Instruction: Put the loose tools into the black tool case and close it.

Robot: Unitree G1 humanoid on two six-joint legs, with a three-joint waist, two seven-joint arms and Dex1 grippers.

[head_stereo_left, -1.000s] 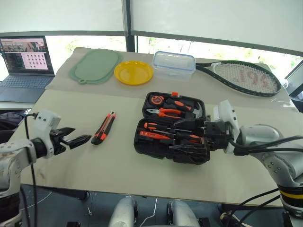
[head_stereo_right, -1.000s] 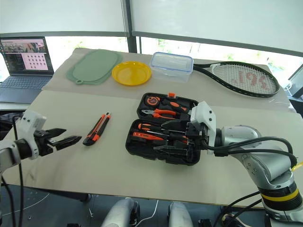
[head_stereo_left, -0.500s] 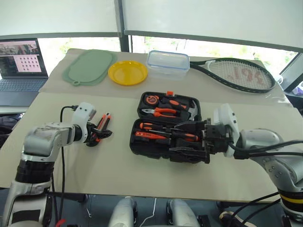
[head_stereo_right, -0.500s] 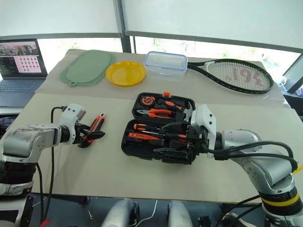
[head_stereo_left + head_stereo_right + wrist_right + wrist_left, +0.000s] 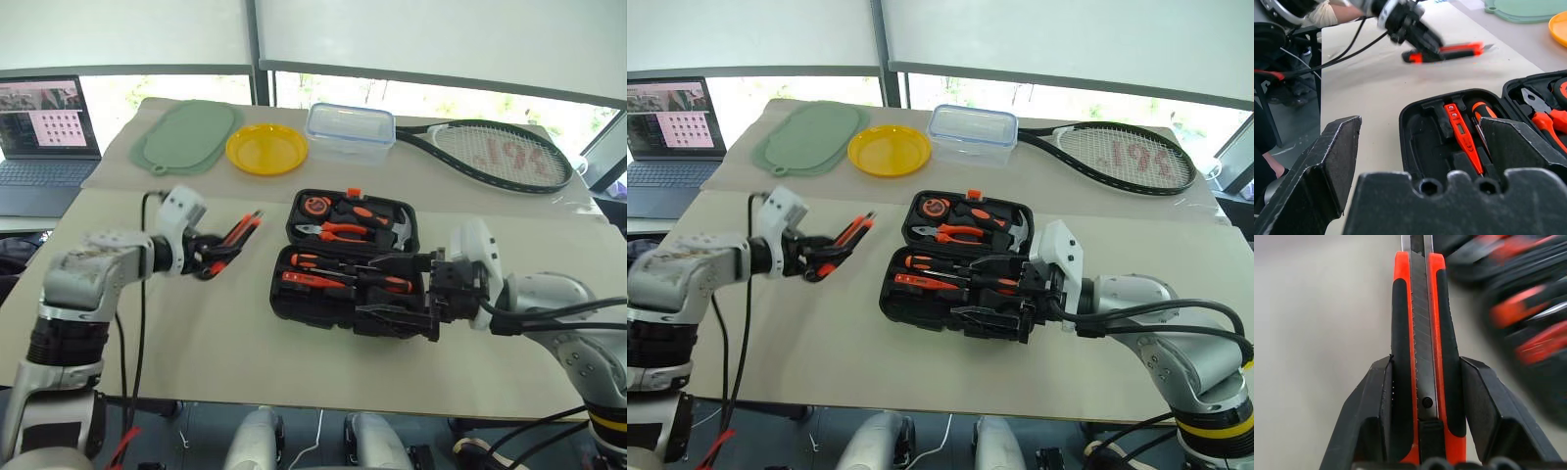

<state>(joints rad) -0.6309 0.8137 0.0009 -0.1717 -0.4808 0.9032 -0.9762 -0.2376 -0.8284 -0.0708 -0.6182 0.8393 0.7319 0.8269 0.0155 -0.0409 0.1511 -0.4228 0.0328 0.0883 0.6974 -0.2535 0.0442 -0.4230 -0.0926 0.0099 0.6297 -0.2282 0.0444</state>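
Orange and black, the utility knife (image 5: pixel 232 238) is off the table (image 5: pixel 196 333) in the left gripper (image 5: pixel 214 257), carried blade-end toward the black tool case (image 5: pixel 348 279), which lies open in mid-table with most slots filled. That arm reaches in from the side, elbow out, gripper angled a little downward. The right gripper (image 5: pixel 407 294) sits low at the case's near right corner, pointing across it.

From the left wrist, both black pads (image 5: pixel 1374 401) are pressed against the knife's flanks near its tail, so most of its length sticks out ahead. A grip that far back looks risky to me: the knife could pivot or slip as it swings, or the tip could catch a case wall and miss its slot.

From the right wrist, those jaws stand wide apart, holding nothing, framing the red tester (image 5: pixel 1462 137) seated in the near half. Left there, that gripper may block the lid.
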